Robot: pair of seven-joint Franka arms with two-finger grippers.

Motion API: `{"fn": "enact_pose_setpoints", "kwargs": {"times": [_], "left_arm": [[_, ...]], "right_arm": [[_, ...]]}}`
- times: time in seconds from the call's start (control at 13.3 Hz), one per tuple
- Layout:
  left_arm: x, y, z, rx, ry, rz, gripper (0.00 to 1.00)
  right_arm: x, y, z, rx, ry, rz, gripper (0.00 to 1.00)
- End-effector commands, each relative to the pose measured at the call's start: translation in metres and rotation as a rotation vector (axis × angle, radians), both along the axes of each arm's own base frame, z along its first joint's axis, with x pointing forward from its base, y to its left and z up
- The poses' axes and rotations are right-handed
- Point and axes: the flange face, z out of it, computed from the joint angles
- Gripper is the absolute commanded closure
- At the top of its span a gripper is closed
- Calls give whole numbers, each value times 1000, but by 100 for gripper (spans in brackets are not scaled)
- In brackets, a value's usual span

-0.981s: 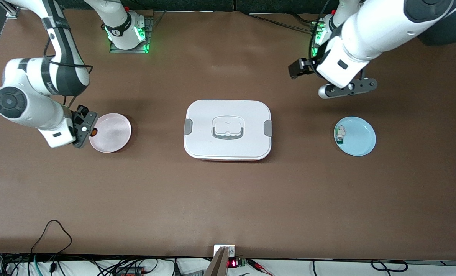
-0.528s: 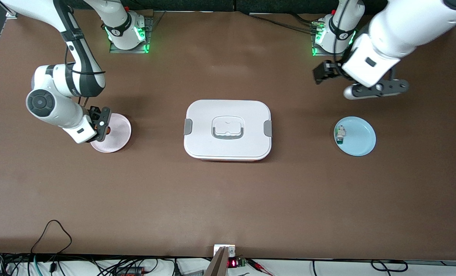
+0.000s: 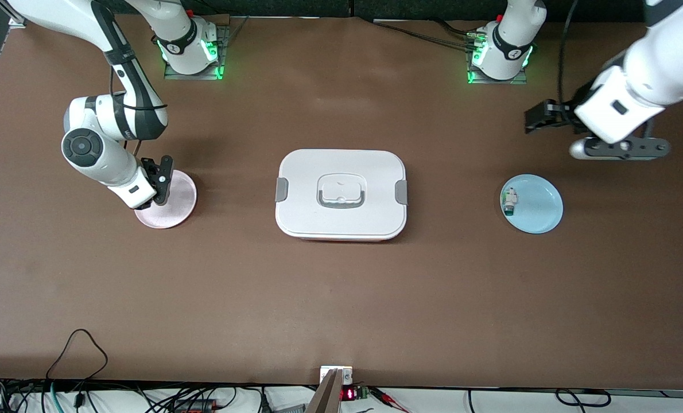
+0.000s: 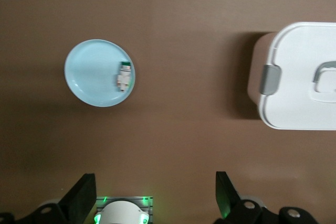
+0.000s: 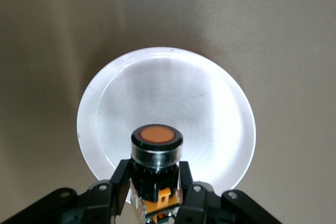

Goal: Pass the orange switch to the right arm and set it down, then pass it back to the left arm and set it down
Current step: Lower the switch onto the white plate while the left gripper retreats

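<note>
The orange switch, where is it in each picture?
Front view: not visible; the right gripper over the pink plate hides it.
Left wrist view: not in it; only the blue plate and the box show.
Right wrist view: the orange switch sits low and central, pinched between the fingers.
Shared landmark: the pink plate.

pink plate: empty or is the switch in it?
Empty. The right gripper is shut on the switch, holding it above the pink plate, whose bowl is bare.
</note>
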Motion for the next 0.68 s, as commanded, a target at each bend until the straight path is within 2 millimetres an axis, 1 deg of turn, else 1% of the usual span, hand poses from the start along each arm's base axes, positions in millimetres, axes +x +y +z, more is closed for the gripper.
{"fn": "enact_pose_setpoints", "kwargs": {"times": [0.0,0.08,0.15,0.23,0.3,0.6], "left_arm": [[-4,39,-2,19,-12,23,0],[-6,53,2,70,-30,37,0],[-6,58,3,111,-43,35,0],[-11,59,9,144,-64,29,0],[-15,57,12,157,-83,23,0],[-25,45,18,141,-122,11,0]], "right_arm": [[-4,0,-5,-1,-10,28,76],[-5,1,-7,2,-17,30,76],[-5,1,-12,5,-20,32,75],[-4,1,-15,7,-21,31,75],[-5,0,-19,7,-18,30,75],[-4,0,-22,11,-25,31,75]]}}
